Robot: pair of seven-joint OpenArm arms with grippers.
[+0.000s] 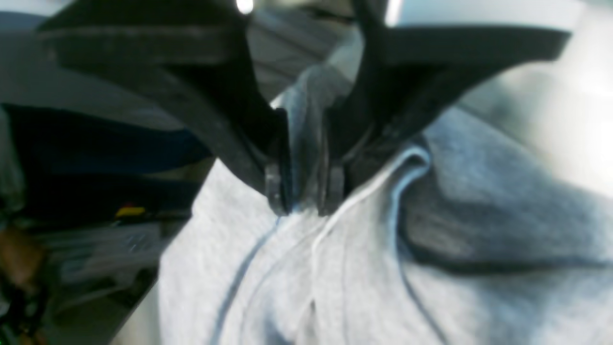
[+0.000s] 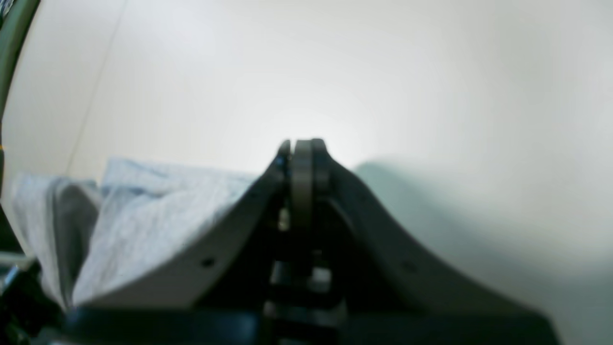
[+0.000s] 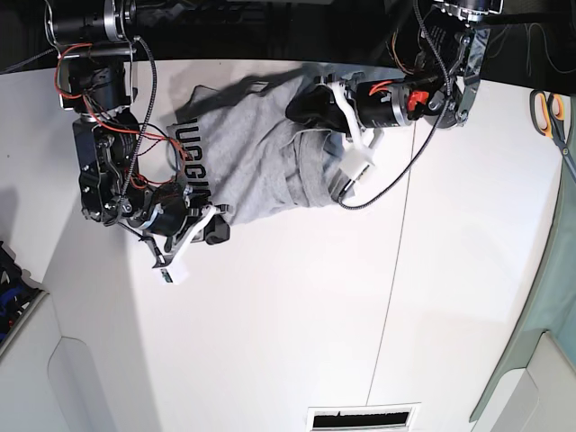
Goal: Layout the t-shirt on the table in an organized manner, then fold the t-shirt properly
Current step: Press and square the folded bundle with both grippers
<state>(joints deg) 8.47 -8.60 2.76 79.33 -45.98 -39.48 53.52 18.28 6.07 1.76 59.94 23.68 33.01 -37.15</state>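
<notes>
We see the left gripper point(image 1: 305, 203) pinched on a bunched fold of the t-shirt point(image 1: 335, 268), cloth spilling out below the fingertips. The right gripper point(image 2: 302, 148) is fully closed on a thin edge of the shirt. The shirt lies crumpled at the far edge of the table point(image 3: 297, 333), between both arms.

The left gripper point(image 1: 305, 201) pinches a raised fold of the grey t-shirt point(image 1: 345, 268), which hangs down onto the table top
</notes>
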